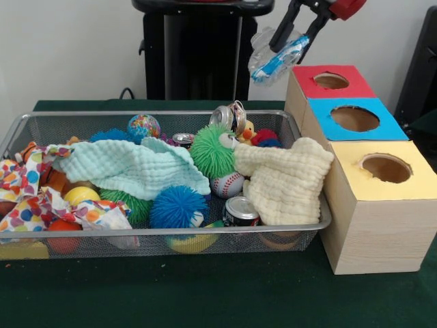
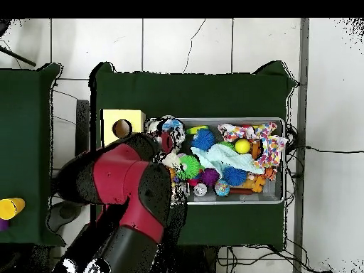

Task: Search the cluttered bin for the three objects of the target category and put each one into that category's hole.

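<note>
- gripper (image 1: 292, 41) is hanging above the bin's front right corner, fingers closed on a crumpled clear plastic bottle (image 1: 275, 56) with a blue label; the bottle is in the air, just left of the yellow box and high over the bin
- 3 boxes are standing in a row right of the bin, each with 1 round hole on top: red box (image 1: 311, 83) farthest back, blue box (image 1: 341, 126) in the middle, yellow box (image 1: 374, 219) nearest the camera
- wire mesh bin (image 1: 136, 234) is sitting on the green table (image 1: 205, 294), touching the yellow box
- in the bin: 3 cans showing, one crushed can (image 1: 229, 117) at the back rim, one can (image 1: 183, 139) behind the mint cloth, one can (image 1: 241, 210) at the front
- 3 cloths are lying on top: mint cloth (image 1: 130, 167), cream cloth (image 1: 287, 179), dotted cloth (image 1: 41, 198)
- spiky balls: 2 green spiky balls (image 1: 212, 150), 2 blue spiky balls (image 1: 177, 207)
- 1 baseball (image 1: 227, 184), 1 globe ball (image 1: 143, 126)
- overhead view: the arm (image 2: 131, 188) is covering the red and blue boxes; only the yellow one is showing
</note>
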